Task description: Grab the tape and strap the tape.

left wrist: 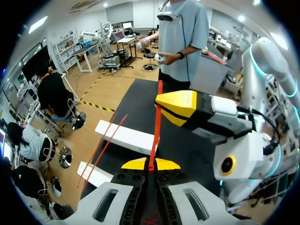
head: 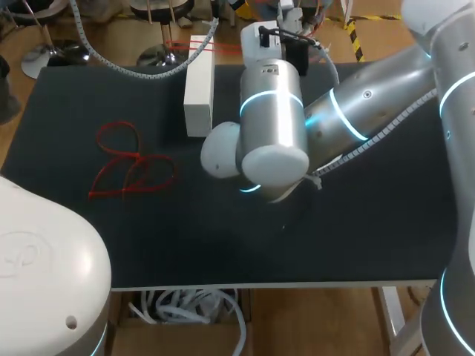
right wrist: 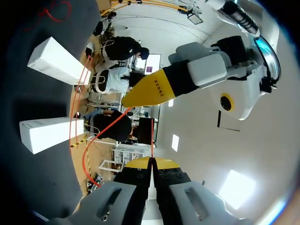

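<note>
While in both jaws, red tape (a thin strand).

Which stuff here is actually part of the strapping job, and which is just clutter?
In the job:
- red strap
- left gripper and right gripper, both shut on it

Lying about:
- loose red straps on the table
- two white boxes, untouched by the grippers
</note>
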`<state>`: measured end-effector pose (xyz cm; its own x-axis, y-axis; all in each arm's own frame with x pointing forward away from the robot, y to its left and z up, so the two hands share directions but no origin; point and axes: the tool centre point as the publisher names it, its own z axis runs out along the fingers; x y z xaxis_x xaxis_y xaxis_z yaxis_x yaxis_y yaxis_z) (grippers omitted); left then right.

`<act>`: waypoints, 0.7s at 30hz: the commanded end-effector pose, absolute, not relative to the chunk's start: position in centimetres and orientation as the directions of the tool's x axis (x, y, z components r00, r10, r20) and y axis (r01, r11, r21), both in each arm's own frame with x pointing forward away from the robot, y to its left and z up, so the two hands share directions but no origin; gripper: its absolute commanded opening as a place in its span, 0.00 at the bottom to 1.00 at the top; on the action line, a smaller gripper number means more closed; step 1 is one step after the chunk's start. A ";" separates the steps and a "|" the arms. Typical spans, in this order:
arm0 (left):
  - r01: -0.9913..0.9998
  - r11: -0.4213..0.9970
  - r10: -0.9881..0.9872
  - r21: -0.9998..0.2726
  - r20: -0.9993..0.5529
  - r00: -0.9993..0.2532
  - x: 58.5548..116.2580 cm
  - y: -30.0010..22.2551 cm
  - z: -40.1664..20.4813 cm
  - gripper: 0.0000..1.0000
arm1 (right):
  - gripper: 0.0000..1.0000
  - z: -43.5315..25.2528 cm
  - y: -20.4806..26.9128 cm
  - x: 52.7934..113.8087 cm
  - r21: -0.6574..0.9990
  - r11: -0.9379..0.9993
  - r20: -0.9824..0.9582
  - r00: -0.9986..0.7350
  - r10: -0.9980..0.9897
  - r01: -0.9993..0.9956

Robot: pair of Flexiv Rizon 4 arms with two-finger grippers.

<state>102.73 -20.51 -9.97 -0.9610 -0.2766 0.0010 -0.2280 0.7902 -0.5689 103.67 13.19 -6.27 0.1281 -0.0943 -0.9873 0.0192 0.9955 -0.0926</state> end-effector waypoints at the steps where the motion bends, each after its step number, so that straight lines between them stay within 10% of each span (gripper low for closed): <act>1: -0.229 0.792 -0.276 -0.566 0.002 -0.961 102.7 -20.5 -9.9 0.00 | 0.00 -5.9 13.8 103.6 -0.091 0.996 -0.989 0.119 -0.093 0.019; 21: -0.229 0.792 -0.276 -0.566 0.002 -0.961 102.7 -20.5 -9.9 0.00 | 0.00 -5.8 15.1 103.3 -0.116 0.993 -0.988 0.106 -0.115 -0.003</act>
